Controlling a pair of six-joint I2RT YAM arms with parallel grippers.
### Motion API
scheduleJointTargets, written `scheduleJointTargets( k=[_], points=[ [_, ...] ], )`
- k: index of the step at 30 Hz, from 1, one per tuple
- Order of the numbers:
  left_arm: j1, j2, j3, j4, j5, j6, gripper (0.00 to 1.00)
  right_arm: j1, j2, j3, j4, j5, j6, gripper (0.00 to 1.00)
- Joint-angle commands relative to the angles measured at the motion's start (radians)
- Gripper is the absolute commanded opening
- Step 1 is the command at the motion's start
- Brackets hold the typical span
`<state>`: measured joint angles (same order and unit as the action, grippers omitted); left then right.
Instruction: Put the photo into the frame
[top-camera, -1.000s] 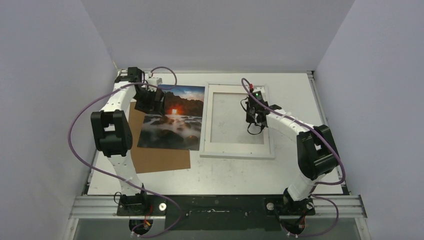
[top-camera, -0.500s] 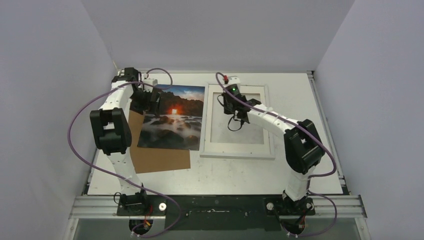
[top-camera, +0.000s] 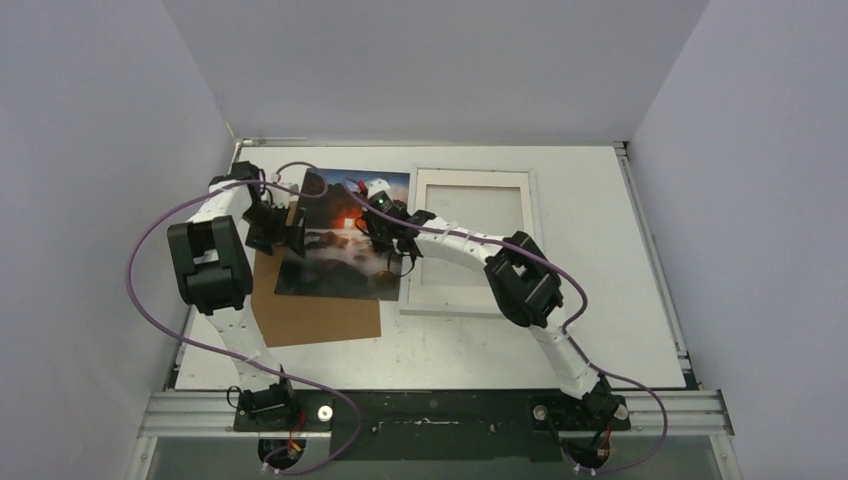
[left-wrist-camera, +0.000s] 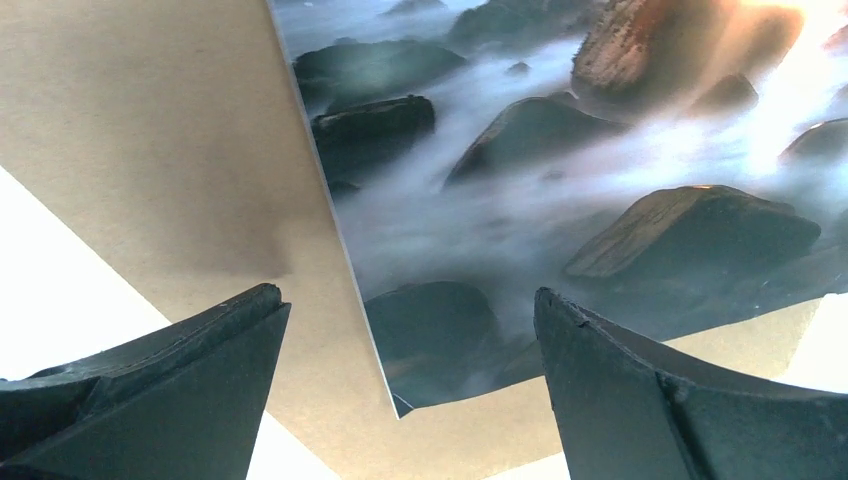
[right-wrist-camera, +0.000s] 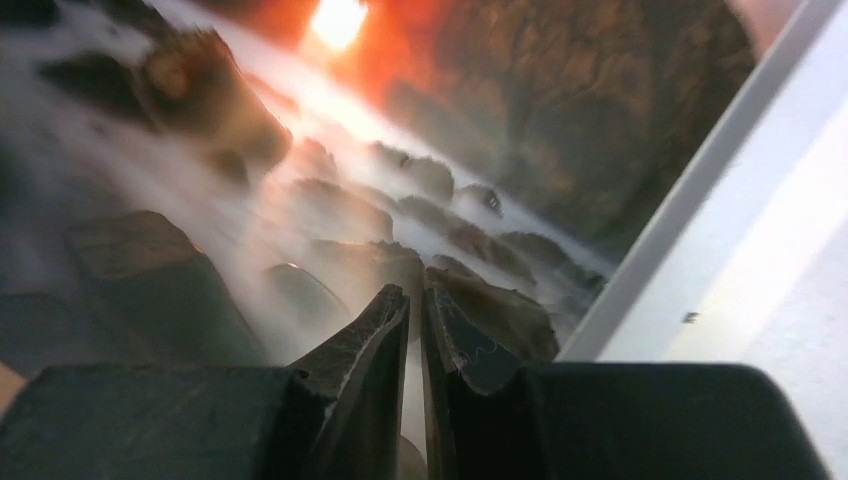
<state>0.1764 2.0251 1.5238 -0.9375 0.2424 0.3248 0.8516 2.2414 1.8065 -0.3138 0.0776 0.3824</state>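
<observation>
At the left, the left gripper (left-wrist-camera: 408, 300) stands wide, its two dark, wedge-shaped fingers (left-wrist-camera: 180, 380) straddling the left edge of the photo (top-camera: 340, 255) and holding nothing. Under that edge lies a flat, matte brown cardboard board (left-wrist-camera: 170, 130) on the white table (top-camera: 600, 250). The board reaches out past the photo to the left and toward the near side. The photo is a glossy rectangle of dark rocks, white mist and an orange-red glow, lying partly on the cardboard. Above its right part hangs the right gripper (right-wrist-camera: 415, 292), its fingers narrowed to a thin slit with nothing between them. Just right of the photo lies the frame (top-camera: 470, 300), a thin white rectangle with a pale inner panel, flat on the table.
</observation>
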Motion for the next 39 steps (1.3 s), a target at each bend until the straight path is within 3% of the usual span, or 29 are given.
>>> scheduleJointTargets(
  k=[1, 10, 20, 27, 31, 39],
  points=[
    [0.043, -0.056, 0.019, 0.018, 0.053, 0.024, 0.94, 0.015, 0.038, 0.067, -0.038, 0.028, 0.035, 0.13],
    [0.068, -0.048, -0.036, 0.016, 0.109, 0.036, 0.94, 0.032, 0.038, -0.028, -0.050, 0.033, 0.098, 0.11],
    [0.093, -0.037, -0.060, 0.017, 0.161, 0.037, 0.91, 0.046, 0.076, -0.071, 0.035, -0.143, 0.151, 0.10],
    [0.115, -0.087, -0.126, 0.110, 0.024, 0.079, 0.88, 0.063, 0.122, -0.013, 0.043, -0.203, 0.153, 0.09],
    [0.097, -0.109, -0.170, 0.157, -0.025, 0.103, 0.86, 0.038, 0.048, -0.070, 0.073, -0.199, 0.151, 0.09],
    [0.119, -0.101, -0.119, 0.106, 0.065, 0.076, 0.86, -0.001, -0.122, -0.193, 0.080, -0.186, 0.153, 0.10]
  ],
)
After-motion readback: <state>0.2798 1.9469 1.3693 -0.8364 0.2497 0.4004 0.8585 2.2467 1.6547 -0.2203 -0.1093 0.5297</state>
